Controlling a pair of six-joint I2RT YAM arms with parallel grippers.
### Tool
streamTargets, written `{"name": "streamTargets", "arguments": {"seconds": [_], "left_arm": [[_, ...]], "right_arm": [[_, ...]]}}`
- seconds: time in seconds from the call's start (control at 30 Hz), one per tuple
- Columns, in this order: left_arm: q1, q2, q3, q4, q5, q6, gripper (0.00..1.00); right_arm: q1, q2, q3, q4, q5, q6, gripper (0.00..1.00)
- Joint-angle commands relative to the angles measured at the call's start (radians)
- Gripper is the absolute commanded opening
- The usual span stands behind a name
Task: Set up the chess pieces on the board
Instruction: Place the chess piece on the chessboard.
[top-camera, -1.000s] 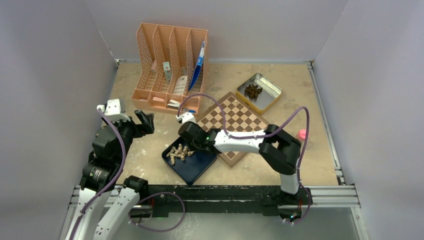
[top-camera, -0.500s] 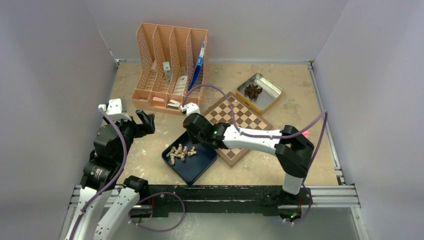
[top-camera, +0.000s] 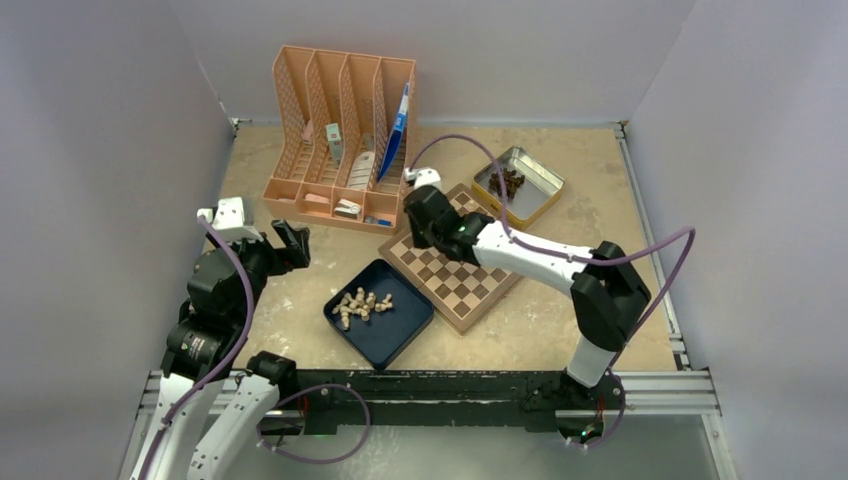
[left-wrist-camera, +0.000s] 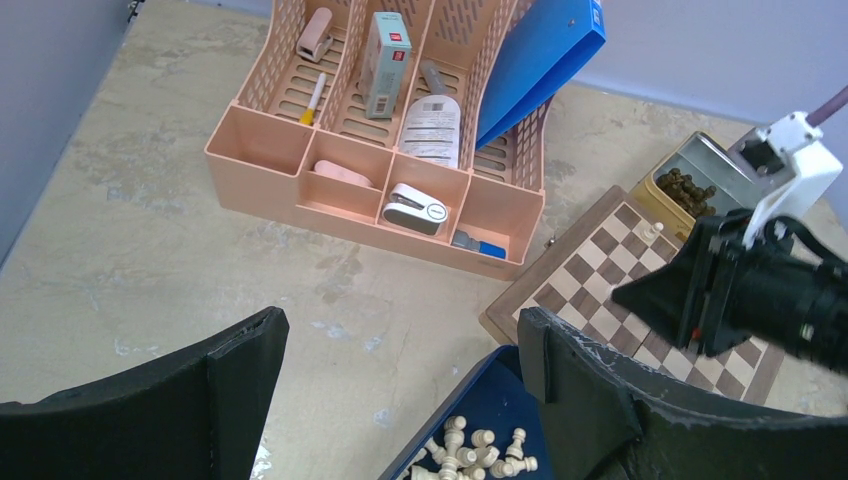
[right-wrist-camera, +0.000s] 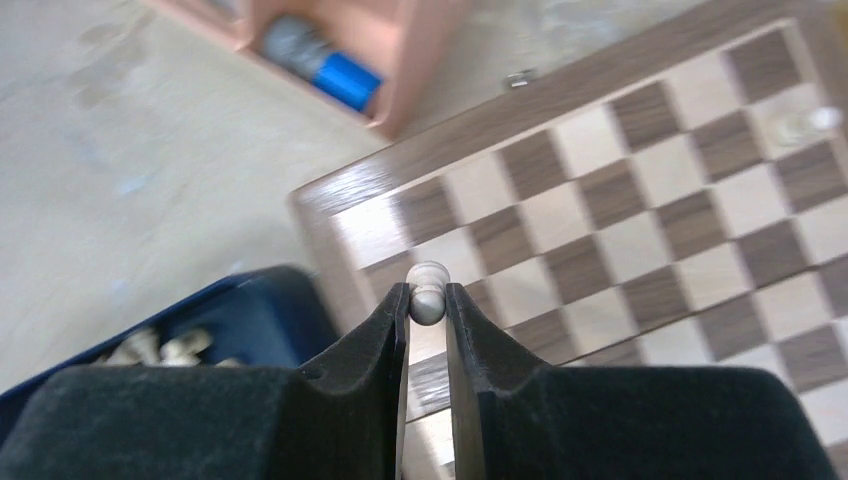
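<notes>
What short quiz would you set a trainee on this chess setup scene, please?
1. True or false: the right gripper is empty.
2. Fill in: in the left wrist view, ___ piece can be seen standing on the board.
3. Where do the loose pale chess pieces lie? A) in the dark blue tray B) in the metal tin C) in the pink organizer

Key: 1 false, it is shut on a pale piece. 2 one, the lone piece near the board's far corner. 3 A.
</notes>
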Motion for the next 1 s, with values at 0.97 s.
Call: {"name": "streamTargets", "arguments": {"seconds": [0.97], "left_arm": [[-0.003, -0.003, -0.003, 0.029, 0.03, 0.001, 0.85]], "right_arm": [[-0.357, 0.226, 0.159, -0.032, 0.014, -0.034, 0.24]]}}
